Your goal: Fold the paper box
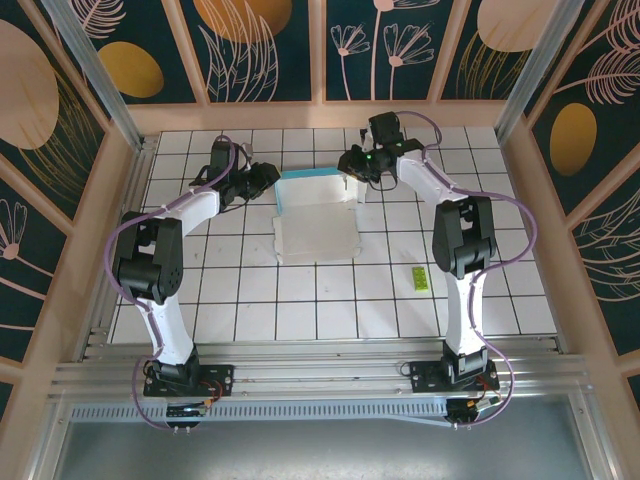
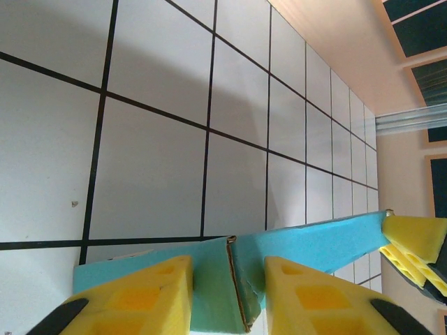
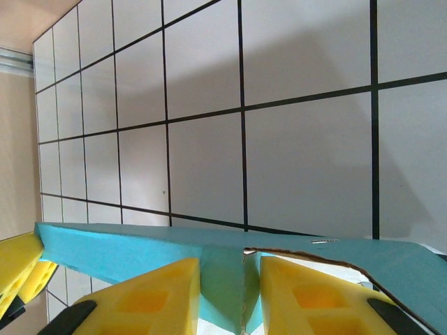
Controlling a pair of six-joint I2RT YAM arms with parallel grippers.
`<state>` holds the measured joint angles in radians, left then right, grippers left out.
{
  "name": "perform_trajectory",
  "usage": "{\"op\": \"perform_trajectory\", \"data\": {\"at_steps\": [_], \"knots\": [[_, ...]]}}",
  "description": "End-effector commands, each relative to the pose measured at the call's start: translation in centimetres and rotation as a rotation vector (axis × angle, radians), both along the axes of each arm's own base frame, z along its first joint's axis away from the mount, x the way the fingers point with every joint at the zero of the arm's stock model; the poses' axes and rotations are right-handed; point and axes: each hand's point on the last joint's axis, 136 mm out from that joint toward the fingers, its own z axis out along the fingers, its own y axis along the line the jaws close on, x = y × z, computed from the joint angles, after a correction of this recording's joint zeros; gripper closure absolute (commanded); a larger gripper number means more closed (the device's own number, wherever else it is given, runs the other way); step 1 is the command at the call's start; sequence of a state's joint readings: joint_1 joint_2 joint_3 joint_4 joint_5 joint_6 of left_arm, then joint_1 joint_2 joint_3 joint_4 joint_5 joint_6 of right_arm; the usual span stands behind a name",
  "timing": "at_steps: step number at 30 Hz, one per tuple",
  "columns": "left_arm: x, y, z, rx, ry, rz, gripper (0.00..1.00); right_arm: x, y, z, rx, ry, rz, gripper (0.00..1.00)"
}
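Observation:
The paper box lies mid-table with its white inside up and its far teal wall raised. My left gripper is at that wall's left corner and my right gripper at its right corner. In the left wrist view the yellow fingers of the left gripper stand open around the teal corner fold of the box. In the right wrist view the right gripper is partly open around the opposite corner fold of the box. Each wrist view catches the other gripper's yellow pads at the wall's far end.
A small yellow-green slip lies on the tiles to the right of the box. Wooden frame walls close in the tiled floor on three sides. An aluminium rail runs along the near edge by the arm bases.

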<state>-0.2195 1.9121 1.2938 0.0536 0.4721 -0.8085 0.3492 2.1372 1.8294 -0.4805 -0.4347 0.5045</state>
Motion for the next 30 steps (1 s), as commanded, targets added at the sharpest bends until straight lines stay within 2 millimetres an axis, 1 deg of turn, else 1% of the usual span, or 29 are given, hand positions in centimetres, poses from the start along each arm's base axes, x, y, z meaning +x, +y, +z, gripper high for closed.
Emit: {"op": "perform_trajectory", "data": {"at_steps": [1,4,6,10,12,14,18,19,20,23,24,26,30], "knots": [[-1.5,-0.2,-2.1,0.010,0.071,-0.032,0.70,-1.7,0.2,0.0,-0.033,0.027,0.007,0.71],[-1.6,-0.2,-2.3,0.014,0.073,-0.035,0.70,-1.7,0.0,1.2,-0.024,0.002,0.000,0.70],[-1.6,-0.2,-2.3,0.016,0.074,-0.035,0.70,-1.5,-0.4,2.2,-0.030,-0.017,-0.011,0.65],[-1.6,-0.2,-2.2,0.024,0.066,-0.044,0.71,-1.8,-1.3,4.3,-0.034,-0.059,-0.032,0.61],[-1.5,0.0,-2.4,0.041,0.070,-0.039,0.71,-2.3,-1.9,4.6,-0.046,-0.071,-0.046,0.60],[-1.6,0.2,-2.4,0.067,0.070,-0.039,0.71,-3.2,-2.5,4.4,-0.052,-0.071,-0.065,0.59],[-1.7,0.1,-2.5,0.084,0.064,-0.055,0.72,-5.3,-3.9,3.1,-0.035,-0.090,-0.144,0.58],[-1.7,0.1,-2.5,0.086,0.064,-0.058,0.72,-5.8,-4.2,2.1,-0.032,-0.084,-0.162,0.58],[-1.7,-0.1,-2.5,0.087,0.065,-0.063,0.72,-6.1,-4.3,2.0,-0.014,-0.101,-0.186,0.58],[-1.8,-0.3,-2.6,0.087,0.065,-0.071,0.72,-7.2,-4.5,-0.5,0.004,-0.102,-0.241,0.56],[-1.8,-0.4,-2.6,0.086,0.066,-0.072,0.72,-7.4,-4.5,-1.4,-0.005,-0.103,-0.260,0.55],[-1.8,-0.5,-2.5,0.086,0.065,-0.074,0.72,-7.4,-4.4,-2.7,-0.027,-0.122,-0.278,0.55],[-1.6,-0.7,-2.6,0.087,0.066,-0.078,0.72,-6.6,-4.0,-5.2,-0.073,-0.128,-0.289,0.54]]}}
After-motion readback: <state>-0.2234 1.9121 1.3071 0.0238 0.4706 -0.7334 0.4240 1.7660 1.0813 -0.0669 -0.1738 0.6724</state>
